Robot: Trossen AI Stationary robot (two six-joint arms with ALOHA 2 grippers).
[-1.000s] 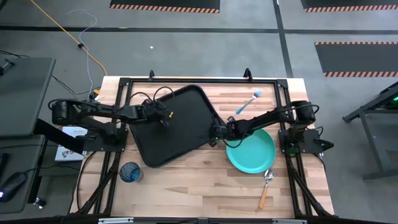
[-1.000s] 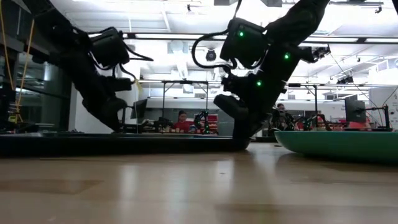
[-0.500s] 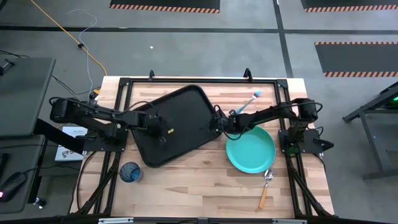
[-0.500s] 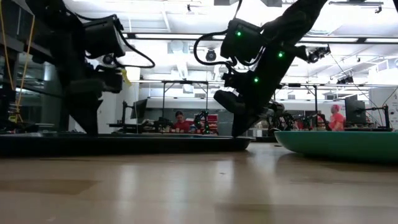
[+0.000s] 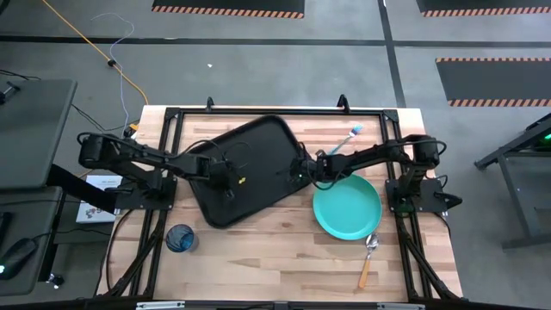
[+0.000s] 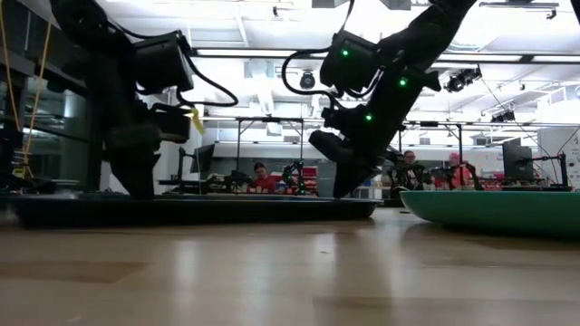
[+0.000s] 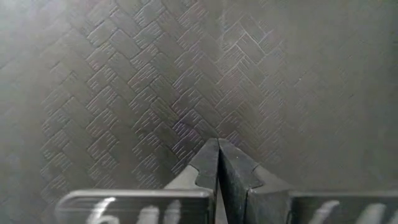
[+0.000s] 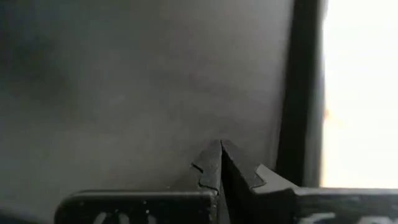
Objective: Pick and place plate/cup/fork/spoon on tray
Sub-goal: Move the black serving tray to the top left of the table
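Observation:
The black tray (image 5: pixel 258 146) lies skewed on the table's far middle. My left gripper (image 5: pixel 225 179) is shut, with its tips on the tray's floor left of the middle. My right gripper (image 5: pixel 301 170) is shut at the tray's right end, just inside the rim. The turquoise plate (image 5: pixel 346 207) lies flat on the table right of the tray. The dark-blue cup (image 5: pixel 180 238) stands near the front left. The light-blue fork (image 5: pixel 343 142) lies at the far right. The spoon (image 5: pixel 368 257) lies near the front right. My left gripper presses its shut fingertips (image 7: pixel 211 155) onto the tray's patterned floor (image 7: pixel 155 93), coming from above and slanting from the table's left. The tray lies flat on the table. My right gripper sets its shut fingertips (image 8: pixel 214 158) on the tray's floor (image 8: pixel 155 81) beside the raised right rim (image 8: pixel 305 93), slanting down from the table's right. Whether the tips also bear on the rim I cannot tell.
The table's black frame rails run along the far, left and right sides (image 5: pixel 275 110). Bare wood lies in front of the tray, between the cup and the plate (image 5: pixel 258 258). In the low view the plate's rim (image 6: pixel 489 213) stands right of the tray (image 6: pixel 181 210).
My left gripper has gone toward the table's right and a little nearer, over the tray's floor. My right gripper has gone a little toward the far edge and left. The tray has turned somewhat and slid toward the table's right. Both grippers have stayed shut.

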